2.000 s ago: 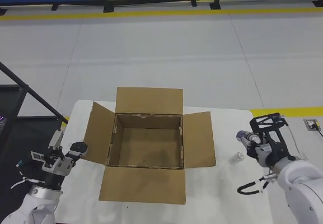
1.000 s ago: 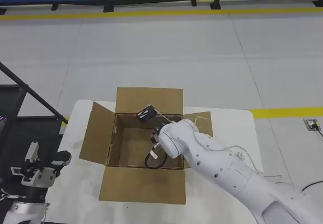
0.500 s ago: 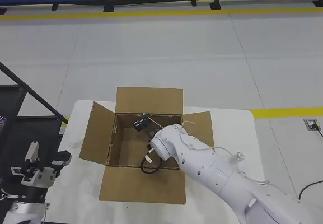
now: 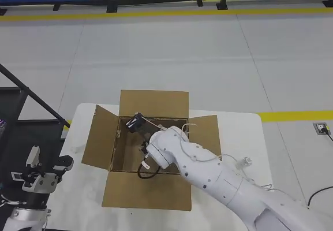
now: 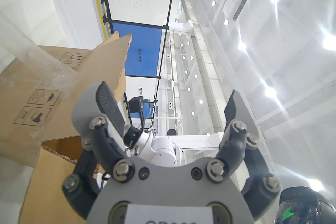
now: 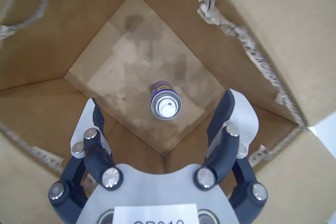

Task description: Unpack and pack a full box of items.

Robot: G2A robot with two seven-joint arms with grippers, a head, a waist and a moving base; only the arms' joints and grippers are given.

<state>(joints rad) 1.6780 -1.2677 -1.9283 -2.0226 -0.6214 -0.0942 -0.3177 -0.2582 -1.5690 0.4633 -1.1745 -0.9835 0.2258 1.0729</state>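
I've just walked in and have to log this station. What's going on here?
The robot is working with an open cardboard box on the white table. Its right arm reaches down into the box, where the right gripper hangs open above a small spray can. The can stands upright on the box floor, apart from the fingers. The left gripper is open and empty, out by the box's left flap.

I see the box (image 4: 154, 190) in the middle of the surface (image 4: 241, 124), its four flaps spread outward. A can (image 6: 166, 103) stands upright on the box floor, near its middle. My right gripper (image 6: 161, 97) hangs inside the box, directly above the can and apart from it. My left gripper (image 4: 49, 160) is at the surface's left edge, left of the box.
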